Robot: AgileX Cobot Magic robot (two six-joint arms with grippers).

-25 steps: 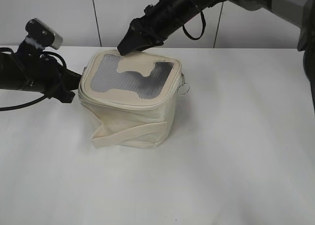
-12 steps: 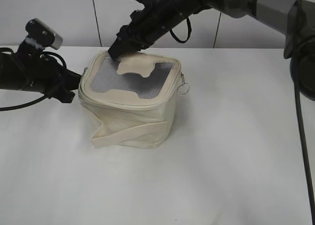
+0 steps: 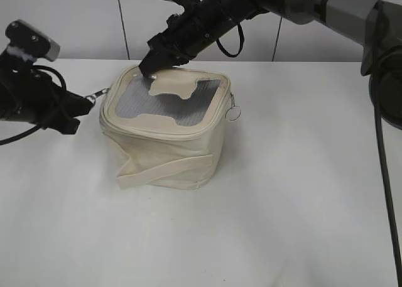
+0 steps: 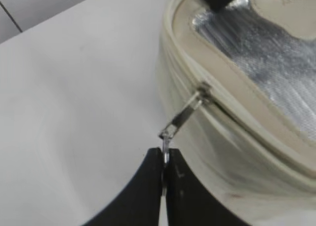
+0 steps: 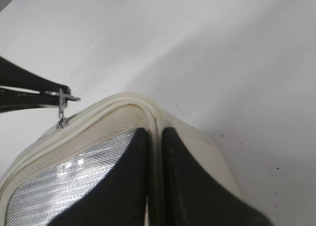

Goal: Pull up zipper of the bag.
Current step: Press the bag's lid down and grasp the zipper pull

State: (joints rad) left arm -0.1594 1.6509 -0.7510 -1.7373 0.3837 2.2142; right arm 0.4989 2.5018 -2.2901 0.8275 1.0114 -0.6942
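The white table (image 3: 301, 193) carries one thing — the cream bag (image 3: 166, 133), sitting left of centre, its strap low across the front.

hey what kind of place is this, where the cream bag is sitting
Probably a lab or robot test bench, not a home: a bare white table, plain pale wall panels behind, and only the bag between two black robot arms, the left pincer pinching its zipper ring.
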